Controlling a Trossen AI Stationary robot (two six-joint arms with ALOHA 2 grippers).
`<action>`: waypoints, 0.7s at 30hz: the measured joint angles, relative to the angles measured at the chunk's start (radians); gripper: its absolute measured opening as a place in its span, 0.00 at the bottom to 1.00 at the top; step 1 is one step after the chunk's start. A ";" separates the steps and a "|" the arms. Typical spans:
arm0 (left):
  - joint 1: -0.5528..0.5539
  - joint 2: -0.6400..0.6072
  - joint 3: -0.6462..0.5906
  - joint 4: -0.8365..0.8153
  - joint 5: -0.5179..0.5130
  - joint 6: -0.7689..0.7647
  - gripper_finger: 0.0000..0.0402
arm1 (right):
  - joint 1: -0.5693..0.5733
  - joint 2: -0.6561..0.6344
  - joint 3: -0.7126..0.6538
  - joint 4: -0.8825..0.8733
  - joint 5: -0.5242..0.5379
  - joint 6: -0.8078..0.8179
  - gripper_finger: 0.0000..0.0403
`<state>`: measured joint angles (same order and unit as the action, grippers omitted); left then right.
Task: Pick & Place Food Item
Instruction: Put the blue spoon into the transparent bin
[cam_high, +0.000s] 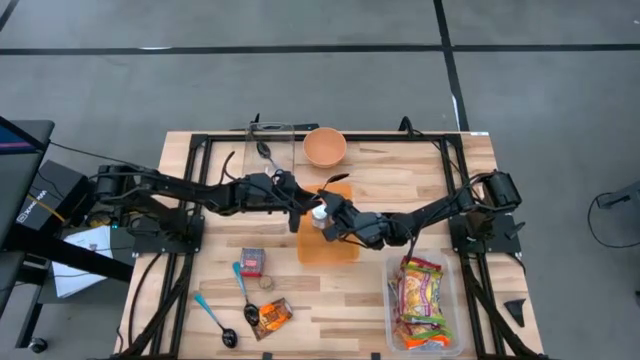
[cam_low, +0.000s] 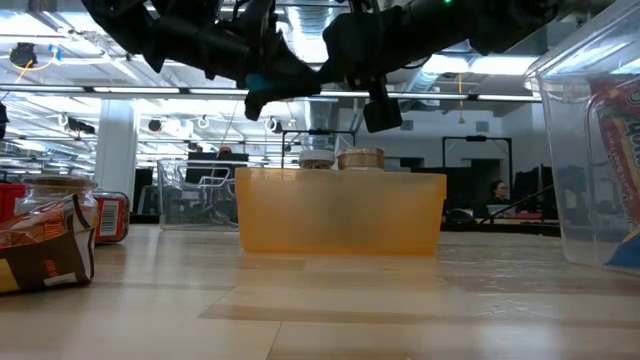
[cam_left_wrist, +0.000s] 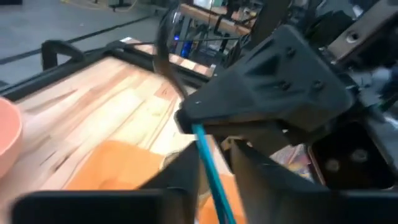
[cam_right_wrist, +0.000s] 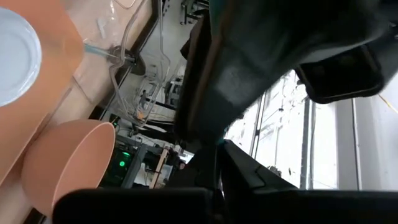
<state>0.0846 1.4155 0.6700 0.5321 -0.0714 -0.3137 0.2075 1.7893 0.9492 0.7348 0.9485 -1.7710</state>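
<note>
A robotics lab: wooden test table (cam_high: 420, 180) on grey floor, open-plan office with monitors (cam_low: 520, 185) behind.

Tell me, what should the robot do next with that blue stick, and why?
Probably the right gripper should ease its jaws open to let go. The blue stick poking out of it reaches into the left gripper, above the orange tub, like a handover.

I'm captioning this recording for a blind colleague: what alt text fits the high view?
Seen from above, the left gripper and right gripper meet over an orange tray at the wooden table's centre. An orange bowl, spoons and a bin of snack packets surround them.
</note>
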 joint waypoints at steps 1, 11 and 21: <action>0.000 -0.011 -0.001 -0.025 0.000 0.008 0.09 | 0.001 0.000 0.000 -0.001 -0.001 0.000 0.01; 0.001 -0.051 -0.002 -0.089 -0.017 0.048 0.02 | 0.019 0.000 0.000 0.038 -0.006 0.096 0.10; 0.001 -0.100 -0.004 -0.190 -0.282 0.049 0.02 | 0.022 -0.003 0.000 0.266 0.054 0.176 0.21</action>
<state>0.0856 1.3154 0.6658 0.3421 -0.3538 -0.2649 0.2299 1.7866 0.9489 1.0010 1.0029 -1.5954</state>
